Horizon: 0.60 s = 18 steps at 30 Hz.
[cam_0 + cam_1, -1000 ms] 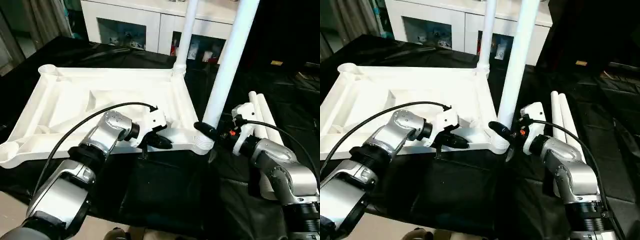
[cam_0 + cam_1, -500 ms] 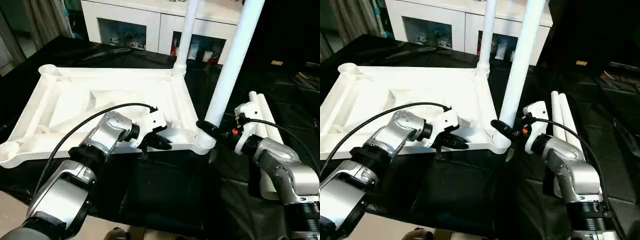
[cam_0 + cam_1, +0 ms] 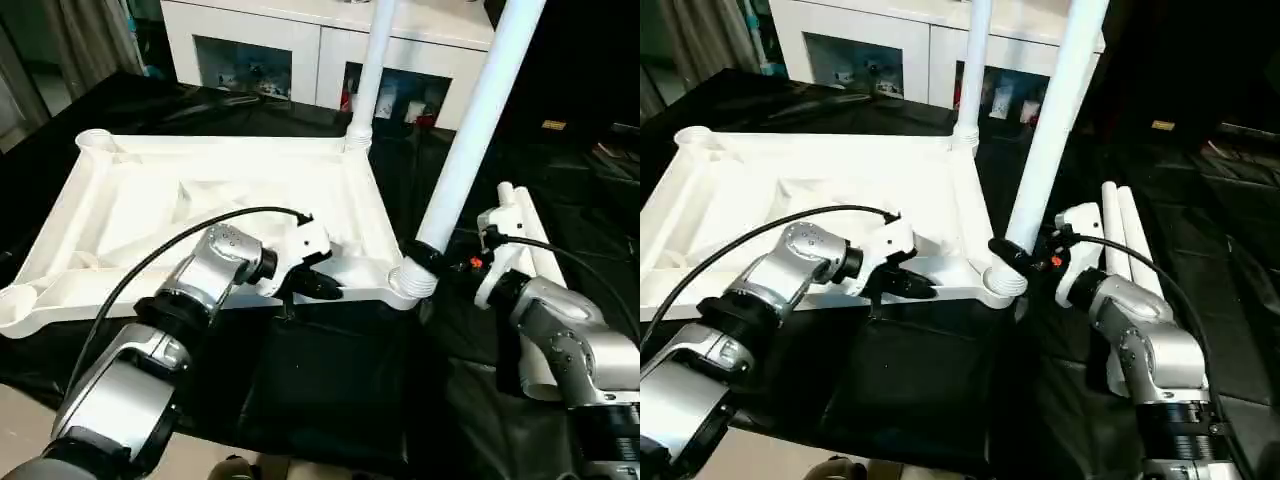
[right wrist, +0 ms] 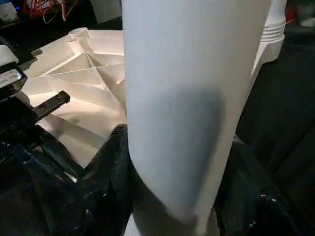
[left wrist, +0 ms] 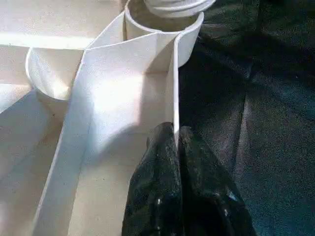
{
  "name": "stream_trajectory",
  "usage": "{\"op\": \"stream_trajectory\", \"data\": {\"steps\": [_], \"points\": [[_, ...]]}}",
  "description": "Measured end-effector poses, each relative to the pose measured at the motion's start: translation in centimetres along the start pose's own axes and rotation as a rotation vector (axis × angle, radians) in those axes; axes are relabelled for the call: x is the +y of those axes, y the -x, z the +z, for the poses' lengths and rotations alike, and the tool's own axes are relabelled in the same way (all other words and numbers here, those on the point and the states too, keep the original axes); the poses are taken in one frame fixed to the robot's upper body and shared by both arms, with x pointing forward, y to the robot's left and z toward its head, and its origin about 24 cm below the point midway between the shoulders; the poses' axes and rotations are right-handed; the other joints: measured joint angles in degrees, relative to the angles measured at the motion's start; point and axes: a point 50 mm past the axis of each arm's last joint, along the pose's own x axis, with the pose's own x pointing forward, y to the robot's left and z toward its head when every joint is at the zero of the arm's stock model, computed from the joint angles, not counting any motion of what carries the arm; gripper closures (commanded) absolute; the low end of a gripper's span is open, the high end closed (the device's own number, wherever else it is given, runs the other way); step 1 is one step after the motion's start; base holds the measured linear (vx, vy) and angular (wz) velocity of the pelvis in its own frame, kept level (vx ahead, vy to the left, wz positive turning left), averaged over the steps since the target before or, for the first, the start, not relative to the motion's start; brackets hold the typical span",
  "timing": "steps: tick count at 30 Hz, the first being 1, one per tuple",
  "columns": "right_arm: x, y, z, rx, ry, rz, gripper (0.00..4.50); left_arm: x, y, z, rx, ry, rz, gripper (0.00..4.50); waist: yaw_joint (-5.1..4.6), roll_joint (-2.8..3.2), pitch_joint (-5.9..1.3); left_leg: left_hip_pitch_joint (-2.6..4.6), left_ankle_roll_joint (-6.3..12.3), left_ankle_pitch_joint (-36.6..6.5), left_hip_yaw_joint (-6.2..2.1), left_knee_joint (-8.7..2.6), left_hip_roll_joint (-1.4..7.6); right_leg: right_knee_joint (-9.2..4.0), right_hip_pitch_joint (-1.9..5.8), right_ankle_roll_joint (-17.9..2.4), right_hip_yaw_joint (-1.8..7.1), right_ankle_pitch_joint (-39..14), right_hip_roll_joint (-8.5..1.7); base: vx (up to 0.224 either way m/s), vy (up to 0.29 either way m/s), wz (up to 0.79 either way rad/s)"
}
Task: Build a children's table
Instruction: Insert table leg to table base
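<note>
Currently upside down on the black-sheeted desk [image 3: 330,390]: small white ribbed plastic table top [image 3: 200,215]. Left gripper [image 5: 176,142] fingers pinching its near rim; right gripper [image 3: 1025,262] fingers closed around the tilted white tube leg [image 3: 470,150] at the near-right socket [image 3: 410,285]. Risk of jamming or popping out if pushed while leaning.

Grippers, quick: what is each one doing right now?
Left gripper: shut on the tabletop rim.
Right gripper: shut on the tilted table leg at the corner socket.

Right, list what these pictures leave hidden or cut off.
- Head views: the tops of the near leg and far leg run off the upper edge.
- Right wrist view: that near leg fills the picture, hiding its socket.
- Head views: the right forearm covers part of the middle of the two spare legs.
</note>
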Motion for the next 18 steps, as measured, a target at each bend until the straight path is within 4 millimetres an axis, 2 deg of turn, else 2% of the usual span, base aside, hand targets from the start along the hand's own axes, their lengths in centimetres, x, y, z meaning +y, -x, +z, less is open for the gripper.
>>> {"op": "stream_trajectory", "data": {"steps": [3,11,18], "points": [[0.1,-0.6,-0.4,-0.008,-0.034,0.002,2.64,-0.1,0.0,-0.1,-0.004,0.003,0.001,4.5,-0.22,0.23,-0.13,-0.03,0.0,0.0,0.02,-0.02,-0.01,-0.09,0.0,0.0,0.0,0.0,0.0,0.0,0.0,0.0],[-0.4,-0.9,-0.9,-0.048,-0.084,-0.022,2.64,-0.1,0.1,-0.2,-0.007,0.015,0.006,4.5,-0.46,0.29,-0.14,-0.02,0.0,0.0,0.04,-0.07,-0.01,-0.15,0.02,0.0,0.0,0.0,0.0,0.0,0.0,0.0],[-0.3,-0.1,-2.1,-0.135,-0.139,-0.044,2.64,-0.2,-0.1,-0.1,-0.011,0.013,0.011,4.5,-0.47,0.44,-0.23,0.0,0.01,0.0,0.04,-0.13,-0.02,-0.28,0.09,0.0,-0.01,0.0,0.0,0.0,0.0,0.0]]}}
